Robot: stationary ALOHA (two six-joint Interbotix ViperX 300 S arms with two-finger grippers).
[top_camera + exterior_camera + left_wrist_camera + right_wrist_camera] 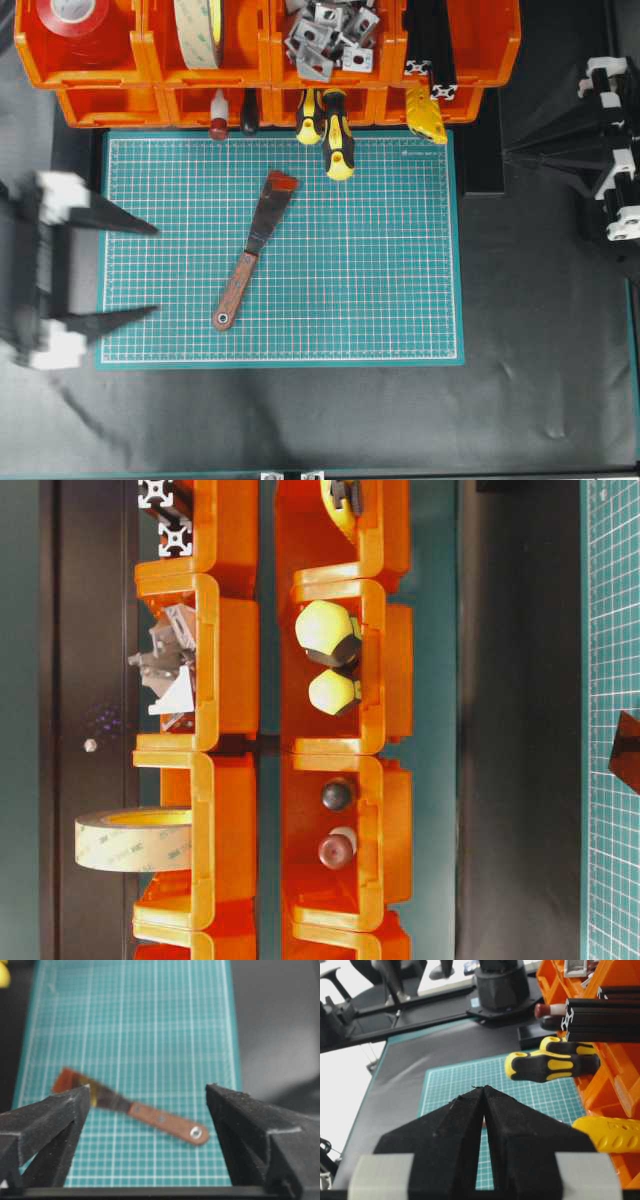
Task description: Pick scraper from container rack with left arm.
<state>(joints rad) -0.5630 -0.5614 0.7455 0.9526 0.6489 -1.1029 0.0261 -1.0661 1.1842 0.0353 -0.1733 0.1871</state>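
**Scraper lies loose on the mat, left pincer spread wide**

The scraper (254, 250) lies flat on the green cutting mat (400, 290), near its middle, rusty blade toward one o'clock and wooden handle toward seven. Nothing grips it. The left pincer (120, 272) hovers at the mat's nine o'clock edge, fingers (115, 218) spread wide, apart from the tool. Its wrist camera looks between those fingers onto the scraper (150, 1112). The container rack (270, 60) runs along twelve o'clock, two yellow-and-black screwdrivers (330, 130) jutting from a lower bin. At three o'clock, off the mat, the right pincer (484, 1091) has its tips pressed together, holding nothing.
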